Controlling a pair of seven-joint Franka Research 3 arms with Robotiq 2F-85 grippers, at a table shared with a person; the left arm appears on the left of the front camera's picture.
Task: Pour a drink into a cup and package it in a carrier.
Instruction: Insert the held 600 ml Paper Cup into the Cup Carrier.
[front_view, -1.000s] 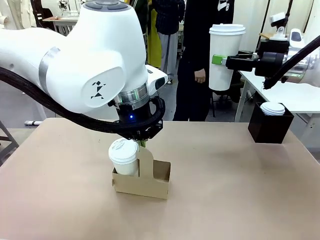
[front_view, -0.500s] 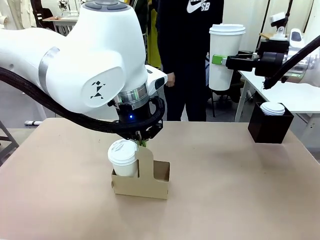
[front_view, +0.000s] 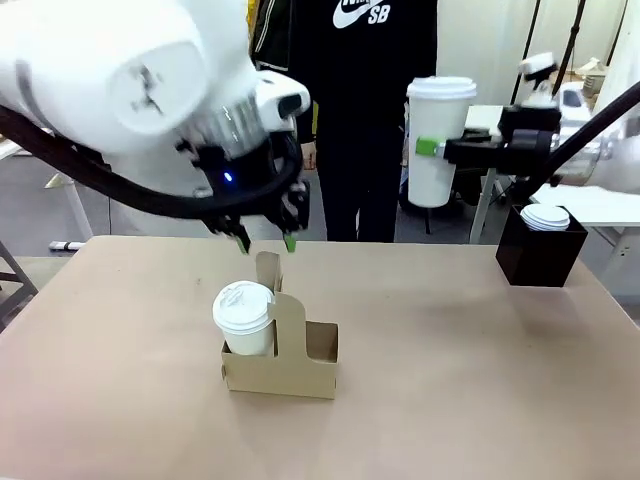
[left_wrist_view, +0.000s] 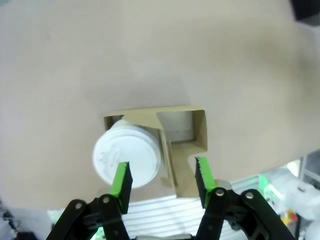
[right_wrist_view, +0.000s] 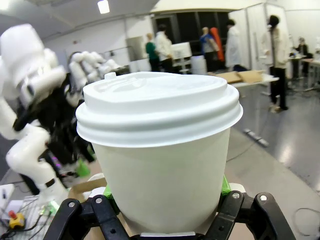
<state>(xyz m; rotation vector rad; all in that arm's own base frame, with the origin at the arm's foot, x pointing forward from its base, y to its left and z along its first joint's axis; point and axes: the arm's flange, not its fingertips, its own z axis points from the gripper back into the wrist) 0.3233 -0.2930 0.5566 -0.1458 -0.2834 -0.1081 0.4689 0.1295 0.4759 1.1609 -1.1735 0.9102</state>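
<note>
The left tool (front_view: 266, 243) hangs over the surface (front_view: 450, 380) with its green-padded fingers spread apart and nothing between them. Directly below it stands the carrier (front_view: 285, 372), upright on the surface. The top of the carrier's handle tab (front_view: 268, 268) sits just under the gap between the fingertips, with neither pad touching it. In the left wrist view, the left tool (left_wrist_view: 161, 170) looks straight down on the carrier (left_wrist_view: 198, 127). There the handle tab (left_wrist_view: 169, 155) runs up the middle between the two pads.

To one side of that tab, under the finger (left_wrist_view: 121, 179) at picture left, the seated cup (left_wrist_view: 126, 159) fills one hole, its white lid on. The other hole (left_wrist_view: 177, 125) is open, beyond the other finger. In the front view the seated cup (front_view: 244, 312) stands below the left tool and slightly to its left.

A person in a black top (front_view: 370, 100) stands at the far side, between the two tools.

The right tool (front_view: 440, 148) is high in the air, clamped on the held cup (front_view: 438, 110), which is upright with its lid on. The right wrist view shows the right tool (right_wrist_view: 165, 195) with both green pads pressed against the wall of the held cup (right_wrist_view: 165, 165), low down.

Below the right tool, towards the right edge, a black box (front_view: 538, 260) rests on the surface. A stack of white lids (front_view: 546, 216) shows at its top.
</note>
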